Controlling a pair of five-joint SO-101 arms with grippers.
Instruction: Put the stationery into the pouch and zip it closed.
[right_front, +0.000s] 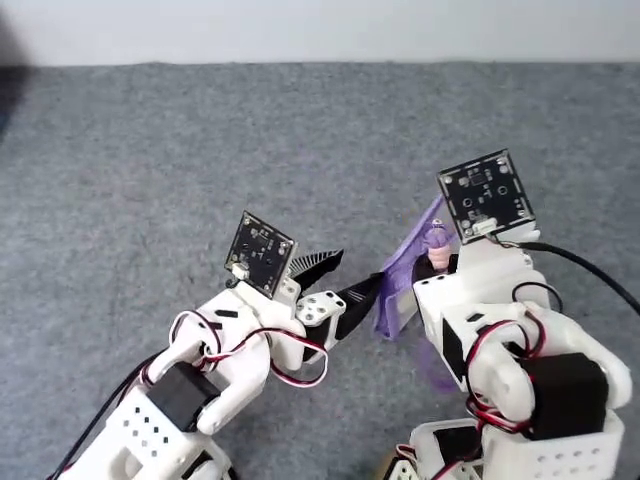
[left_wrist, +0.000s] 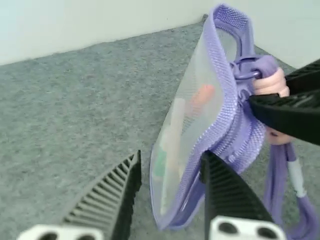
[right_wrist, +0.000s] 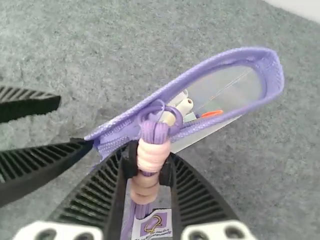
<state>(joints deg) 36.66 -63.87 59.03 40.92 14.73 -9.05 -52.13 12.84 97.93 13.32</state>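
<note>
Pouch (right_wrist: 215, 67): held up off grey mat (right_front: 150, 150), between both arms; mouth looks open, stationery (left_wrist: 200, 97) inside.
Right gripper (right_wrist: 147, 160): clamped on beaded zipper pull (right_wrist: 152, 145).
Left gripper (left_wrist: 171, 160): jaws part open, straddling one pouch corner.
Handling: light, floppy, slick film, likely to twist; probably best pinched at stitched zipper tape.

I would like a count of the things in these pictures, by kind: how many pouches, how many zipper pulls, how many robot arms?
Purple zip pouch with clear plastic side: 1
Purple cord zipper pull with pink beads: 1
White robot arms with black ribbed jaws: 2 (left arm, right arm)
Total: 4
Stationery inside the pouch is too blurred to count.
</note>
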